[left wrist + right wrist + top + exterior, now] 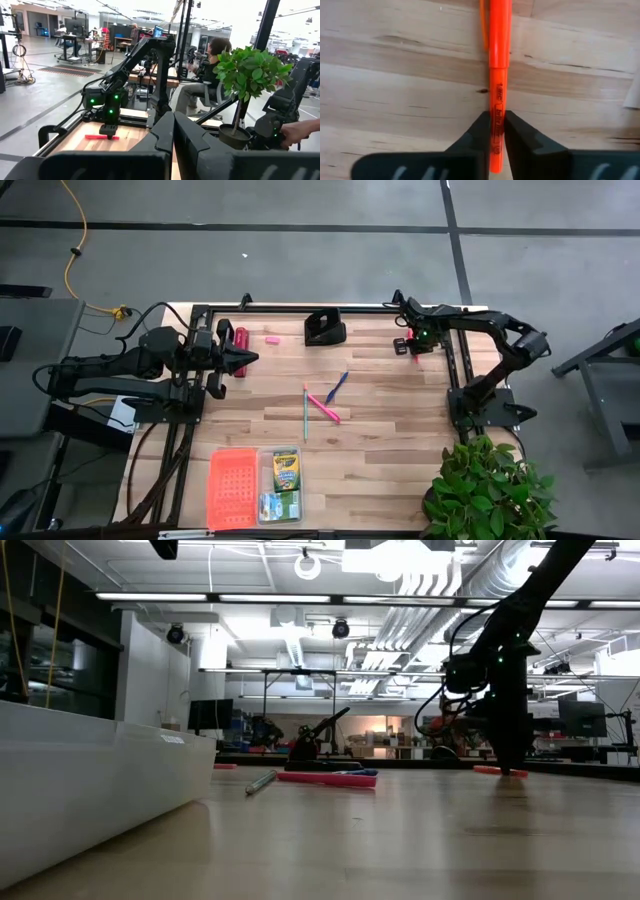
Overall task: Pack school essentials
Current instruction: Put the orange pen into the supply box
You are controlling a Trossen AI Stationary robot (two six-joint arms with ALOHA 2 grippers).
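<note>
My right gripper (pixel 413 346) stands at the table's far right, shut on a red pen (pixel 497 60) that lies on the wood, also seen in the low view (pixel 498 771). My left gripper (pixel 243 359) hovers shut near the far left and touches nothing. Blue pen (pixel 338 386), green pen (pixel 305 413) and pink pen (pixel 323 407) lie mid-table. A tiny pink eraser (pixel 271 338) lies near the far edge. The yellow-green crayon box (pixel 285 470) and the green-and-white box (pixel 280 505) sit in a clear container at the near edge. My right gripper pinches the red pen's barrel near one end (pixel 497 107) between its two fingers (pixel 479 134). The fingers come from above, pointing down, one on each side of the pen. The pen lies flat on the table.
A coral lid (pixel 231 487) lies beside the container. A long red bar (pixel 240 339) and a black block (pixel 325 328) stand along the far edge. A potted plant (pixel 488 488) sits at the near right corner. A seated person (pixel 212 75) and a hand (pixel 299 131) show beyond the table.
</note>
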